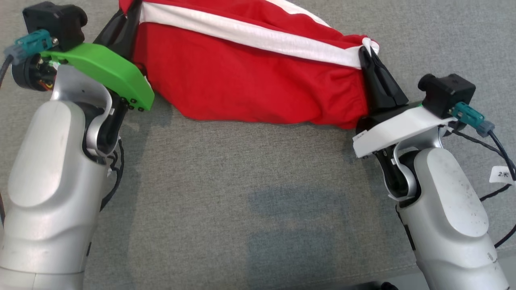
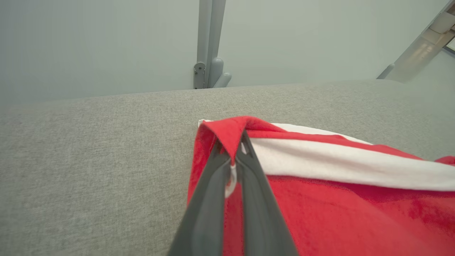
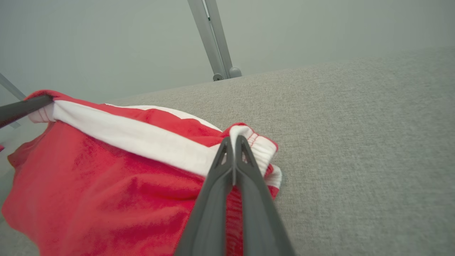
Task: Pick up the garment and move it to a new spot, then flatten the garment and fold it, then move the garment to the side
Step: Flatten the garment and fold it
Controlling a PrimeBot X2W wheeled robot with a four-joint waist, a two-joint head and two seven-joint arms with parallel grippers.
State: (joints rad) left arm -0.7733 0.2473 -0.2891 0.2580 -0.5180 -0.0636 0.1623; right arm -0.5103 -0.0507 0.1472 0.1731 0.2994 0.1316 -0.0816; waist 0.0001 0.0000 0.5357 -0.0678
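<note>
The garment (image 1: 250, 76) is red with white stripes and hangs stretched between my two grippers above the grey surface. My left gripper (image 1: 130, 14) is shut on its left corner; in the left wrist view the two dark fingers pinch a red fold of the garment (image 2: 337, 199) at the gripper (image 2: 234, 145). My right gripper (image 1: 366, 51) is shut on the right corner; in the right wrist view the gripper (image 3: 233, 140) clamps the white-edged hem of the garment (image 3: 106, 177). The other arm's finger (image 3: 21, 108) holds the far corner there.
A grey fabric-covered surface (image 1: 242, 193) spreads under both arms. Its far edge (image 2: 106, 97) meets a pale wall with a metal post (image 2: 208, 42). Cables with a paper tag (image 1: 502, 174) hang by the right forearm.
</note>
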